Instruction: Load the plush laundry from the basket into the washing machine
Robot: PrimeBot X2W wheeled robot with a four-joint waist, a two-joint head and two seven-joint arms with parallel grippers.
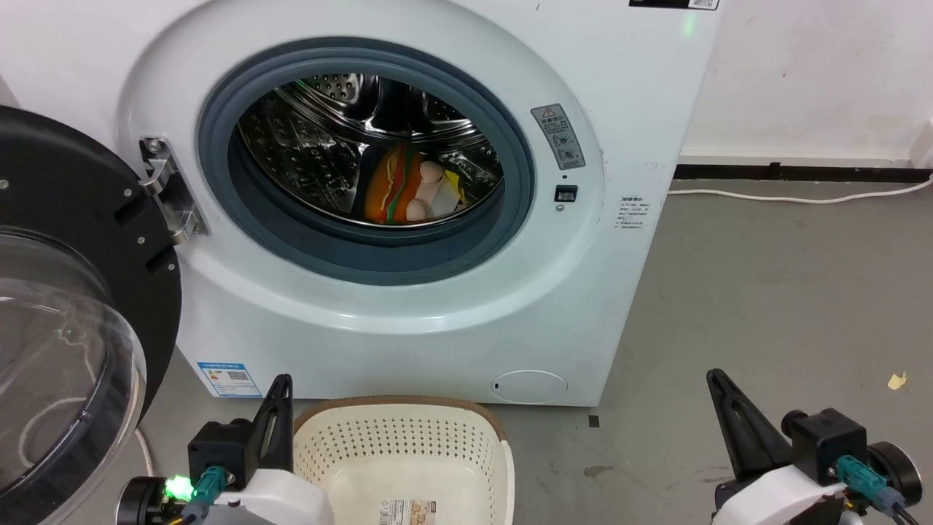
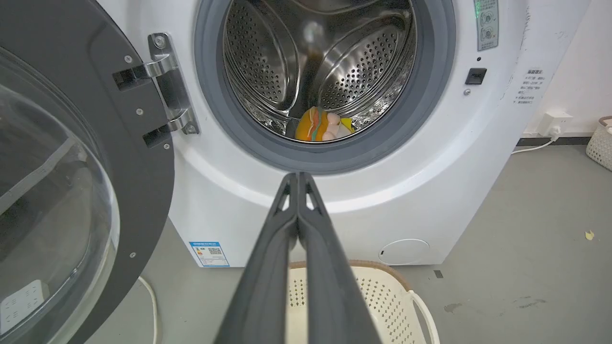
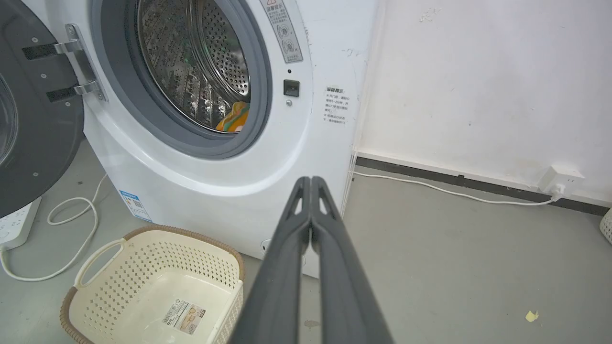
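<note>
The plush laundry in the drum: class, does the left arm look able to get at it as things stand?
Probably yes. The door is swung wide open, the plush laundry lies low in the drum, and nothing stands between it and the shut left gripper.

A white front-loading washing machine (image 1: 408, 321) and a cream perforated plastic basket (image 1: 401, 437) are carried by the grey floor (image 1: 765, 292).

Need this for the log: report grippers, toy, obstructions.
Left gripper, right gripper: jaws shut, empty. Plush toy inside washer drum; basket empty. Door open, nothing blocking.
</note>
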